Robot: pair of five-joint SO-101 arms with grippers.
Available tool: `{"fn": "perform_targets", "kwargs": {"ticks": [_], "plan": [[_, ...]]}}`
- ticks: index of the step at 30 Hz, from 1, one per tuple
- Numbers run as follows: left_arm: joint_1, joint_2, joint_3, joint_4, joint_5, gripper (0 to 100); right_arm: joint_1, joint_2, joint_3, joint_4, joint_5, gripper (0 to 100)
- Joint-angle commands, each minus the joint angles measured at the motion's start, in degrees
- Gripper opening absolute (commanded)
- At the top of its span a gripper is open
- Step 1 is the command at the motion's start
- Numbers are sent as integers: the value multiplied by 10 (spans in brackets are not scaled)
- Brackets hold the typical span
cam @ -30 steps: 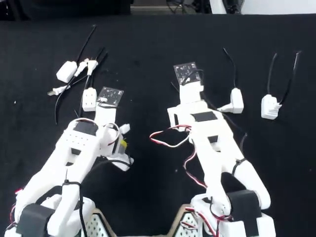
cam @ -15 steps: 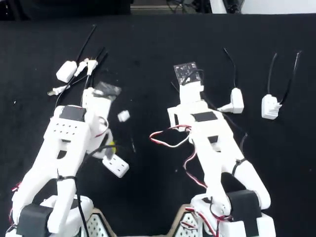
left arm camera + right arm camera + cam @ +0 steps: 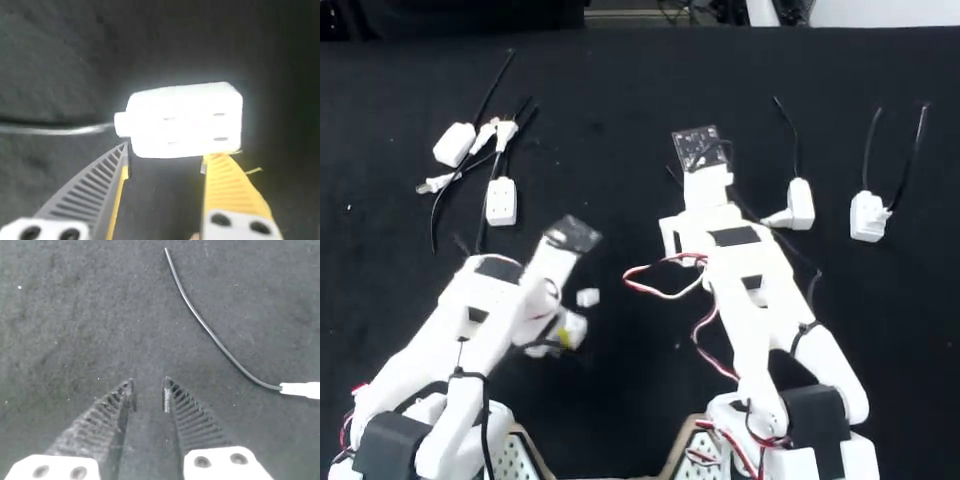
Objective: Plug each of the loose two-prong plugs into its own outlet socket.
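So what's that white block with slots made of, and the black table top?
The outlet socket looks like hard white plastic, smooth and slightly glossy: it glares in the light and has crisp moulded slots. The table cover looks like black cloth, maybe felt: matte, fuzzy, flecked with lint.

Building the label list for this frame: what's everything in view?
table: 1, black, under everything.
socket: 1, white, just ahead of the left gripper.
cluster: about 5 white plug and socket pieces, black cords, table's far left.
pair: 2 white plug pieces, black cords, table's far right.
arms: 2, white, side by side at the near edge.
left gripper: 1, grey and yellow, open just short of the socket.
right gripper: 1, dark, open over bare table near a cord.
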Motion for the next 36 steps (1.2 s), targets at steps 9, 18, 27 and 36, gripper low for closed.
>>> {"fn": "perform_targets", "kwargs": {"ticks": [9, 18, 27, 36], "plan": [[8, -9, 1, -126, 219, 234, 11, -29, -16, -11, -4, 77], [-79, -9, -189, 102, 116, 234, 10, -29, -16, -11, -4, 77], [-284, -2, -331, 63, -37, 234, 9, -29, -15, -11, -4, 77], [-355, 105, -381, -74, -86, 234, -21, -29, -9, -8, -4, 77]]}}
